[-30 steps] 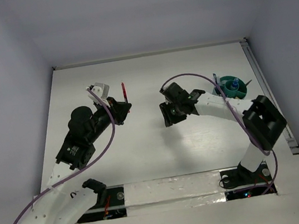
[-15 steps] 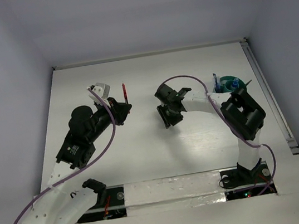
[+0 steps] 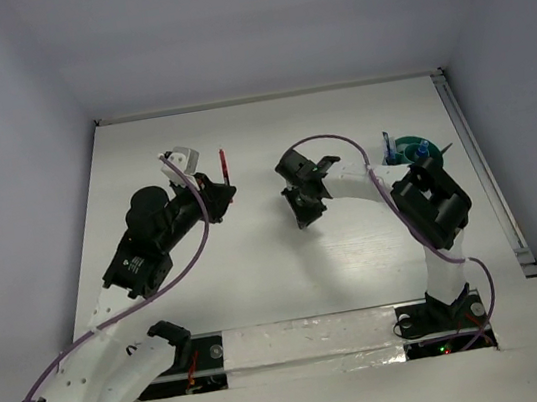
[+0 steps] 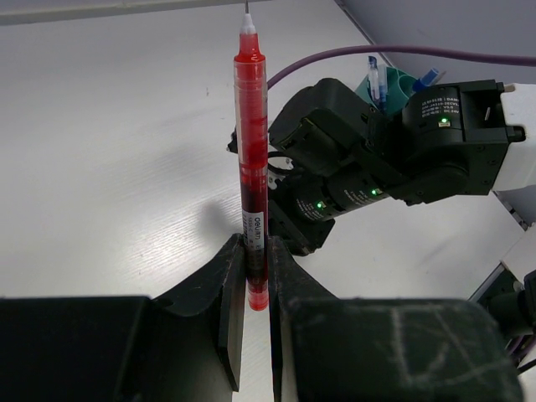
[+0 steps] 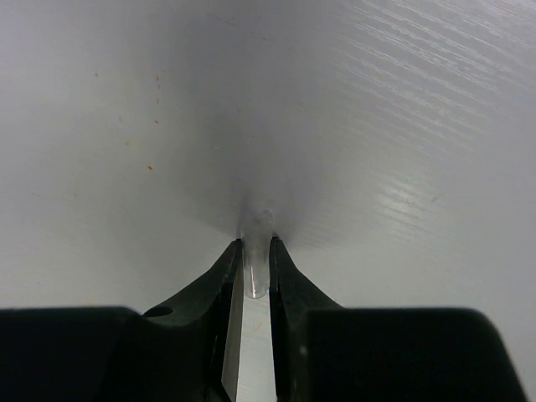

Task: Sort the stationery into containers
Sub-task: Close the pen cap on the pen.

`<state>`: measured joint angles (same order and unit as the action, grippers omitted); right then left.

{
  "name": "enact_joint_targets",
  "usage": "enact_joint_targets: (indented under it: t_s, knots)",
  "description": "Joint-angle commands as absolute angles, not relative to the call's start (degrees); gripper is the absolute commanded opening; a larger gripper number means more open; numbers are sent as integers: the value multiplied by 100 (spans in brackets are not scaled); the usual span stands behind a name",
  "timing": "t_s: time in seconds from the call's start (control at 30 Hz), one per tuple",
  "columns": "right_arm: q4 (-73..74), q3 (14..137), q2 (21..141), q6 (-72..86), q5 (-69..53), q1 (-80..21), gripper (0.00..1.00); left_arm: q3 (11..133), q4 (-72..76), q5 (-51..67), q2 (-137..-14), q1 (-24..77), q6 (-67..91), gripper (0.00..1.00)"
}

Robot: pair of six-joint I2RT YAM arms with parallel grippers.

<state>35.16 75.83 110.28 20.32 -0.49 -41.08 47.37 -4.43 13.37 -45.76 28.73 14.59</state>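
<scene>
My top view looks down from behind the arm bases over the worktop (image 3: 259, 273). My left wrist view looks past the left end effector (image 4: 255, 251) and red pen (image 4: 251, 126) toward the right arm (image 4: 394, 159), all shared with the top view. My right wrist view hangs close over the worktop and a clear cap (image 5: 256, 251).

A white table (image 3: 258, 263) with a faint grain sits boxed in by plain pale grey walls (image 3: 252, 21). A metal rail (image 3: 485, 179) runs along its right edge and a glossy taped strip (image 3: 309, 334) along its near edge. A few tiny brown specks (image 5: 155, 79) dot the surface.
</scene>
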Motion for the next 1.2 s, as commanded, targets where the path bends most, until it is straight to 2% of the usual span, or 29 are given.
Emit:
enact_joint_targets:
  t_s: [0.0, 0.03, 0.17, 0.2, 0.3, 0.47, 0.6, 0.73, 1.17]
  knots:
    - [3138, 7743, 10995, 1917, -404, -4043, 4, 4764, -281, 1406, -4597, 2830, 1389, 0]
    - [3112, 7726, 10995, 1829, -413, -4043, 6, 4764, -281, 1406, -4614, 2830, 1389, 0]
    - [3295, 7734, 10978, 1468, -204, -4043, 34, 4764, -281, 1424, -4641, 2777, 1380, 0]
    - [3305, 7700, 10838, 1407, -141, -4043, 44, 4764, -273, 1433, -4649, 2725, 1380, 0]
    - [3331, 7655, 10574, 1362, -62, -4043, 56, 4764, -264, 1450, -4667, 2672, 1389, 0]
    - [2920, 7340, 9994, 1511, -656, -4174, 59, 4772, -272, 1450, -4676, 2619, 1397, 0]
    - [2374, 6962, 9940, 1863, -1361, -4307, 59, 4772, -290, 1336, -4641, 2619, 1389, 0]
    - [2145, 6759, 10063, 2083, -1547, -4438, 59, 4772, -308, 1283, -4623, 2619, 1380, 0]
    - [2434, 6627, 10371, 2171, -677, -4438, 60, 4781, -308, 1318, -4614, 2619, 1380, 0]
